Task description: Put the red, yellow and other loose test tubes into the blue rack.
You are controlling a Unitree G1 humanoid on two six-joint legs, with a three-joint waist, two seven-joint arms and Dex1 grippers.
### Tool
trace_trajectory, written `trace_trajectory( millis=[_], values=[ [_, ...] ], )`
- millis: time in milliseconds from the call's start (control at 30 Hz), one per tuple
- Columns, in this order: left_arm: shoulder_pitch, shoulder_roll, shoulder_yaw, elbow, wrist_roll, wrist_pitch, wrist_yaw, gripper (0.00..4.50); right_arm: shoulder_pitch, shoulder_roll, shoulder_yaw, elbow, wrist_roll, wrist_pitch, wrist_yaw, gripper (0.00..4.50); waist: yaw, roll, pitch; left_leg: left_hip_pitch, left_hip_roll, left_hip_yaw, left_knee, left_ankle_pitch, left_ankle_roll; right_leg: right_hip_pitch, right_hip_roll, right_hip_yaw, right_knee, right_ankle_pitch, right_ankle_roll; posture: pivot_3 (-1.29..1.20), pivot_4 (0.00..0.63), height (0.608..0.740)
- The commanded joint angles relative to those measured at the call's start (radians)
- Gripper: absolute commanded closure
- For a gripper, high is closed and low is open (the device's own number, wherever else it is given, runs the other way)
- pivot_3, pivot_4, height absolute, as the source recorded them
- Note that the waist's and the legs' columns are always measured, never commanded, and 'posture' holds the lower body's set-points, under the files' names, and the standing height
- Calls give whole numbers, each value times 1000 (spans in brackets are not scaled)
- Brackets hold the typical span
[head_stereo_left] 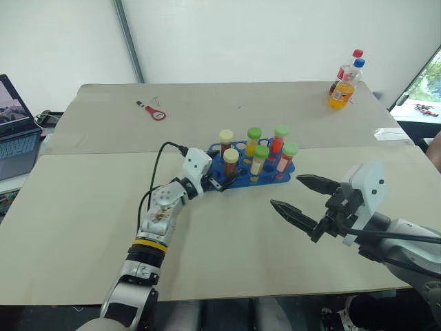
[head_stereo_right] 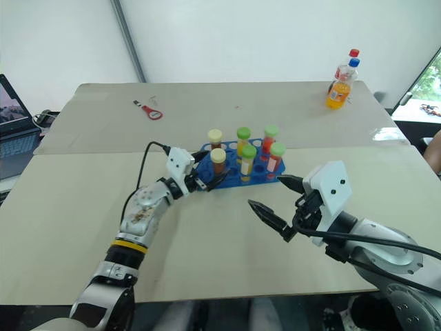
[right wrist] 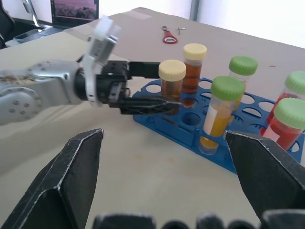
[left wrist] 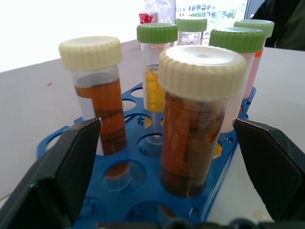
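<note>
The blue rack (head_stereo_left: 242, 181) stands mid-table with several capped tubes upright in its holes. Two have cream caps and brown liquid; the green-capped ones hold yellow or red liquid. My left gripper (head_stereo_left: 229, 177) is open at the rack's near left corner. Its fingers (left wrist: 66, 167) stand wide on either side of the front cream-capped tube (left wrist: 200, 119), which sits in a hole, and touch nothing. The second brown tube (left wrist: 97, 95) stands just behind. My right gripper (head_stereo_left: 286, 192) hovers open and empty to the right of the rack, above the table.
Two drink bottles (head_stereo_left: 342, 88) stand at the far right of the table. A red-handled tool (head_stereo_left: 156, 114) lies at the far left. A laptop (head_stereo_left: 15, 134) sits beyond the left edge. A seam crosses the table behind the rack.
</note>
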Motion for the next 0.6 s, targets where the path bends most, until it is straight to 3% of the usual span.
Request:
trace_trajectory(
  millis=[33,200,400,500,600],
  values=[
    [41,123,30,-204,-40,140,-62,23,-29,-48,-47,51,-30,-42,65,0,-4,0,0,0,0,0,0,0,0,0,0,0,0,0,0,0,150,740],
    [69,306,57,-369,-109,369,-156,23,-33,-160,-69,173,-136,-120,247,0,1,0,0,0,0,0,0,0,0,0,0,-1,0,0,0,0,150,740],
    [103,585,130,-452,-153,401,-336,23,-62,-293,-91,391,-232,-232,518,0,-8,1,0,0,1,0,-1,0,0,0,1,-1,-1,0,0,0,150,740],
    [137,645,149,-476,-170,417,-365,23,-65,-318,-92,440,-264,-270,586,0,-11,1,0,1,2,1,-2,0,0,0,1,-1,-2,0,0,0,150,740],
    [169,636,173,-489,-174,419,-329,23,-71,-316,-89,473,-293,-295,617,0,-11,1,0,1,2,1,-2,0,1,1,0,-1,-4,0,0,0,150,740]
  ],
)
